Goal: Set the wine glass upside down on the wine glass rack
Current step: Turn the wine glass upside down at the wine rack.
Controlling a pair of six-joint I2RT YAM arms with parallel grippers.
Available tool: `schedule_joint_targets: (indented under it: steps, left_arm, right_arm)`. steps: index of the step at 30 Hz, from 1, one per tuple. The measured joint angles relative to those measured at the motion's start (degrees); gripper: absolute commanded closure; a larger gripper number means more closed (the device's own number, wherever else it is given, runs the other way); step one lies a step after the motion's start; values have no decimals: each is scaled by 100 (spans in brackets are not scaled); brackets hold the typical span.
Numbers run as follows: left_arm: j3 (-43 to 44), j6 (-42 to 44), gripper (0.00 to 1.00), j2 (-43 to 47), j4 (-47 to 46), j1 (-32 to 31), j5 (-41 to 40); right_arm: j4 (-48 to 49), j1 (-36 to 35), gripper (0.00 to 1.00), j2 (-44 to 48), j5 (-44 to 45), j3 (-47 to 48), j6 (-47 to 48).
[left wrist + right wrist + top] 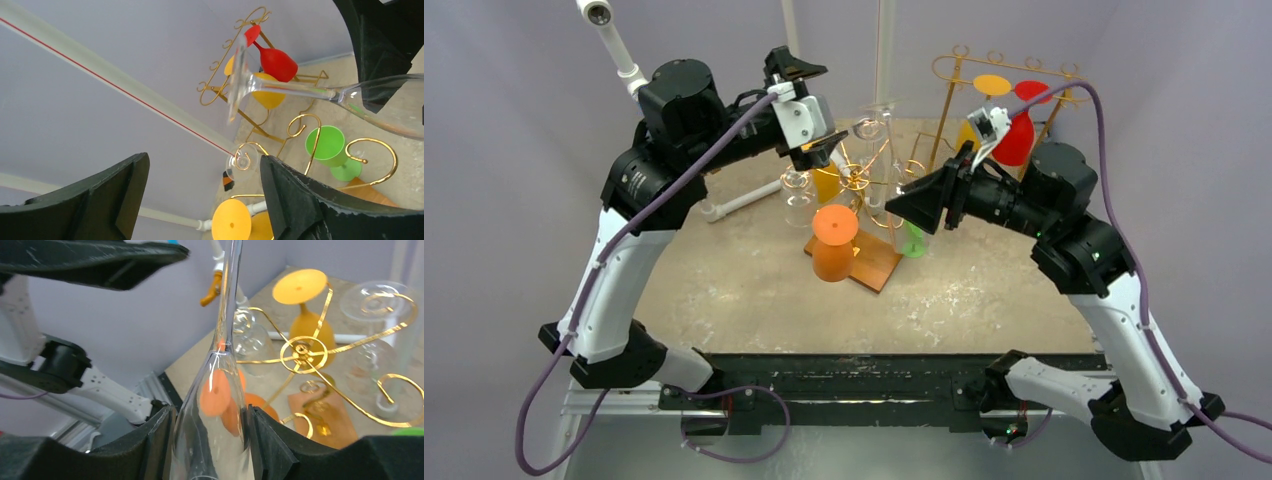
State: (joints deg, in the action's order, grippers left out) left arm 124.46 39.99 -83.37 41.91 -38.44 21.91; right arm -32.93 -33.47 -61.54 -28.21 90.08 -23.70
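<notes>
Wine glass [216,385], clear, long-stemmed

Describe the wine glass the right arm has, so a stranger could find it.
Find the gold spiral rack in the middle of the table; the right gripper reaches in from its right. Between its black fingers sits a clear wine glass, the only glass in a grip, stem pointing away from the gripper.
</notes>
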Motion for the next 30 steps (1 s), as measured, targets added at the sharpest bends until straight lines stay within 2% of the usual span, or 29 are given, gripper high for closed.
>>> schedule_joint_targets:
  steps: [3, 8, 14, 22, 30]
  left_arm:
    - [-90, -310, 0, 151, 57, 2, -155]
    - [-214, -684, 0, 376, 426, 0, -483]
    - [195, -833, 0, 328, 1156, 0, -881]
    - [223, -828, 0, 479, 1794, 2, -1200]
    - [22, -741, 0, 754, 1991, 2, -1344]
  right_arm:
    - [-2, 0, 98, 490, 590, -527, 216]
    - [-2, 0, 100, 1231, 1427, -1377, 437]
    - [151, 0, 100, 1923, 2162, -2406, 599]
    - [809, 0, 100, 2260, 2557, -3764, 772]
    - [1534, 0, 100, 2127, 2562, -4183, 990]
